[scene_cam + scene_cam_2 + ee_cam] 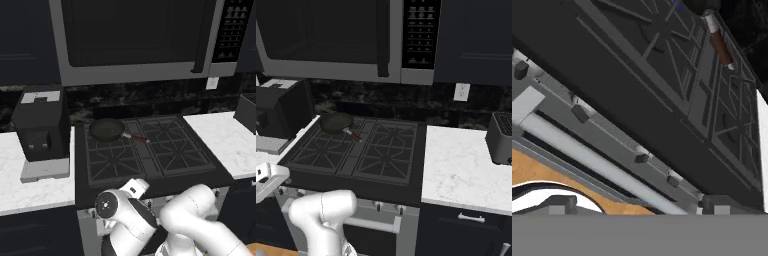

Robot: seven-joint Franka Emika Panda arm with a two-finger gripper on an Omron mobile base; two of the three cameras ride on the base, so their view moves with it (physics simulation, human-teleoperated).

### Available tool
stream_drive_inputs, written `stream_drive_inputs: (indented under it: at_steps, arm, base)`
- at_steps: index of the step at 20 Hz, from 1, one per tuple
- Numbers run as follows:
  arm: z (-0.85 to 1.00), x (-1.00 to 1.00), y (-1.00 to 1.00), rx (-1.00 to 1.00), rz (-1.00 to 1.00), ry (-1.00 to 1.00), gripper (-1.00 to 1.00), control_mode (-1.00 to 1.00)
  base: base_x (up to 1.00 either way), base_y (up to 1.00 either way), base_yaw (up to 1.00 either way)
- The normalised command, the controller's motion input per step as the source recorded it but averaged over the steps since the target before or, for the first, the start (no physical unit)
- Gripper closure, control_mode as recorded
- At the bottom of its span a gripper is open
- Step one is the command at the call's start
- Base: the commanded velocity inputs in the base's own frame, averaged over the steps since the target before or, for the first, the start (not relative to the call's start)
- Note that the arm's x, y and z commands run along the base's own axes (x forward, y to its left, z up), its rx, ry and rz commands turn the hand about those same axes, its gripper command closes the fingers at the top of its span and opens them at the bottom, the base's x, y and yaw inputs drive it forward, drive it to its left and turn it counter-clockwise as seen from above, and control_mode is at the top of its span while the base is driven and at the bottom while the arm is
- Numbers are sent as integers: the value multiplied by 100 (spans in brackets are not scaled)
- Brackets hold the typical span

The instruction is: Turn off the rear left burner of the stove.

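The pincer point(639, 202) hovers low before the stove point(150, 180), tips apart, holding nothing. The rear left burner point(107, 131) sits under a frying pan point(106, 130). Several alike knobs point(641, 158); it might grab the wrong one.

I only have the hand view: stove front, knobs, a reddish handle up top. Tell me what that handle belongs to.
Observer: It belongs to a dark frying pan sitting on the rear left burner of the stove.
Operator: Report any flame under it.
Observer: I see no flame in either base view, but the pan covers the middle of that burner.
Operator: Say what flanks the stove.
Observer: A black coffee machine on the left counter, a toaster on the right counter.
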Motion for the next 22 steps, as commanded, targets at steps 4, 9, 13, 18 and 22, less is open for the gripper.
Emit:
stream_drive_inputs:
  at_steps: [4, 9, 13, 18, 22]
  arm:
    - [-61, 0, 15, 0, 16, -1, -100, -100]
    - [-40, 0, 4, 0, 10, -9, -100, -100]
    - [-37, 1, 13, 0, 7, -13, -100, -100]
    - [-27, 10, 21, 0, 4, -9, -100, -100]
    - [-17, 18, 20, -1, 0, -1, -100, -100]
  base:
    - [0, 0, 0]
    - [0, 0, 0]
    - [0, 0, 0]
    - [0, 0, 0]
    - [0, 0, 0]
